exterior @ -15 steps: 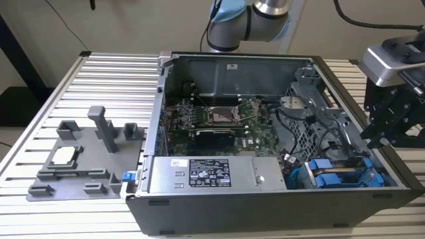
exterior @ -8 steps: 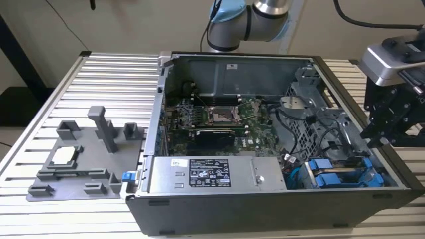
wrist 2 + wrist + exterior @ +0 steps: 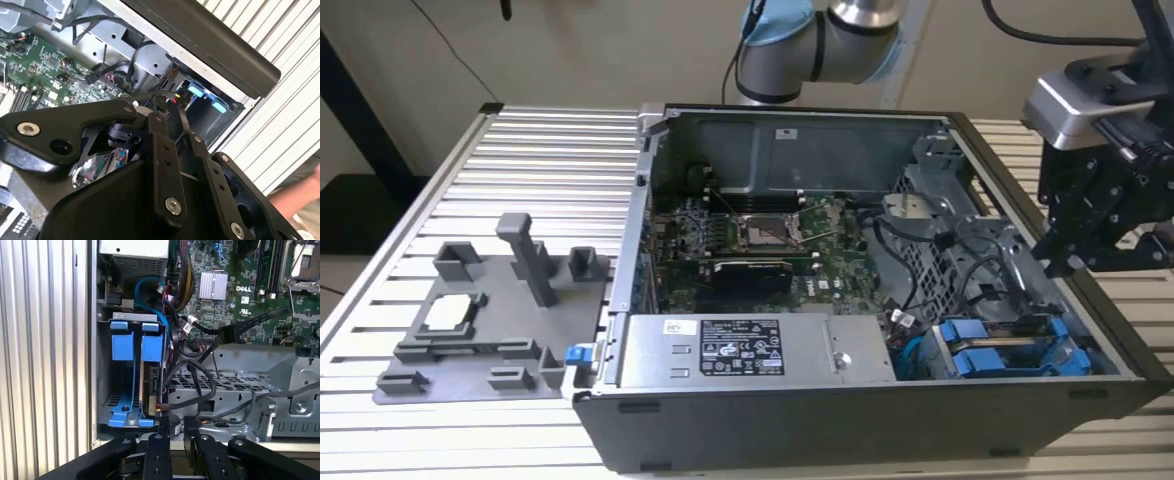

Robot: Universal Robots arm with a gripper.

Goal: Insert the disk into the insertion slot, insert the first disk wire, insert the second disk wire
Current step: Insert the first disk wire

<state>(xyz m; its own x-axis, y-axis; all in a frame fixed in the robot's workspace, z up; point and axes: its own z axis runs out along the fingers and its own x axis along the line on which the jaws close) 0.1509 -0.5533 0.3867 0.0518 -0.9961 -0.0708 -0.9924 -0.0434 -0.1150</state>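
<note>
Pincer (image 3: pixel 1067 262) hovers at three o'clock in the exterior view, over the case (image 3: pixel 854 440) rim, released and empty. The disk (image 3: pixel 150 382) sits slotted in its bay (image 3: pixel 102 370).

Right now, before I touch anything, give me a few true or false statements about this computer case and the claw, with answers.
1. The computer case lies open on the slatted table. True.
2. The claw hangs over the grey fixture. False: it is at the case's edge on the exterior view's right, near the drive bay.
3. Blue drive carriers sit in the drive bay. True.
4. The grey fixture stands on the exterior view's right of the case. False: it is on the left.
</note>
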